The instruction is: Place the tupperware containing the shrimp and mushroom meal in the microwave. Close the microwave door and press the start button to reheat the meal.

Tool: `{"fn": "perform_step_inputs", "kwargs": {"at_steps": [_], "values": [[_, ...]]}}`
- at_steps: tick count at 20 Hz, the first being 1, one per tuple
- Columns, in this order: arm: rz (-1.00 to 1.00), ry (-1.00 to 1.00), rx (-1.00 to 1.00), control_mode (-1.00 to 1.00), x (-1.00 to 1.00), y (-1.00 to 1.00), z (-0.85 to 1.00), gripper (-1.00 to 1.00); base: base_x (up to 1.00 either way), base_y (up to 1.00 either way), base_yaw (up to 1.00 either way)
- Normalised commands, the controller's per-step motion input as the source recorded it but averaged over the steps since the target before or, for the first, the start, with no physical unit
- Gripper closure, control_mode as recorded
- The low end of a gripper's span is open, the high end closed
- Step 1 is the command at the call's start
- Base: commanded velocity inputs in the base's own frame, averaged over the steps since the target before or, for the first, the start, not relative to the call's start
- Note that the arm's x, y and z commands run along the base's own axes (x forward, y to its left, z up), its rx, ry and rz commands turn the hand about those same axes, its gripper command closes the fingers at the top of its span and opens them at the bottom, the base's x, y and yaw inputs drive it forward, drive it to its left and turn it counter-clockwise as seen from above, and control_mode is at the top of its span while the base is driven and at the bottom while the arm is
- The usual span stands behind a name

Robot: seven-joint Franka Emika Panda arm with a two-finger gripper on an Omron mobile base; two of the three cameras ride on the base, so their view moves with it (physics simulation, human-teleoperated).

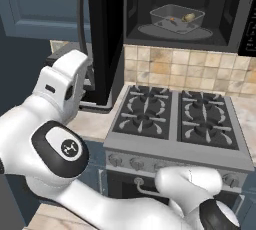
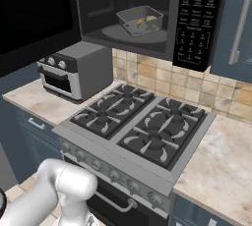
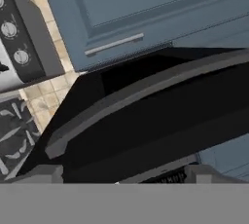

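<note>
The microwave (image 1: 175,9) (image 2: 123,4) hangs over the stove with its cavity exposed. Inside, the see-through tupperware (image 1: 177,18) (image 2: 141,20) rests on the round turntable and holds the shrimp and mushroom meal (image 1: 188,17) (image 2: 149,18). The black microwave door (image 1: 102,34) (image 2: 34,14) (image 3: 160,125) stands swung out to the left. Its long curved bar handle (image 3: 146,94) (image 1: 81,19) crosses the hand view just ahead of my gripper (image 3: 124,175). The gripper is open, with its fingertips (image 3: 46,172) wide apart and nothing between them. In the left base view my white hand sits close beside the door's outer face.
The microwave's button panel (image 2: 194,23) is on its right side. A grey countertop oven (image 2: 74,70) (image 3: 19,47) stands on the counter left of the stove (image 1: 175,116) (image 2: 138,122). Blue cabinet doors (image 3: 146,9) (image 2: 236,23) flank the microwave. The tiled backsplash (image 1: 190,69) runs behind the burners.
</note>
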Motion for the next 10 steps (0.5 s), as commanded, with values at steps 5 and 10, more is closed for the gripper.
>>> {"fn": "perform_step_inputs", "kwargs": {"at_steps": [5, 10], "values": [[-0.07, 0.12, -0.07, -1.0, 0.47, 0.31, 0.0, -1.0, 0.0, 0.0, 0.0], [-0.08, 0.11, -0.08, -1.0, 0.45, 0.27, 0.0, -1.0, 0.0, 0.0, 0.0]]}}
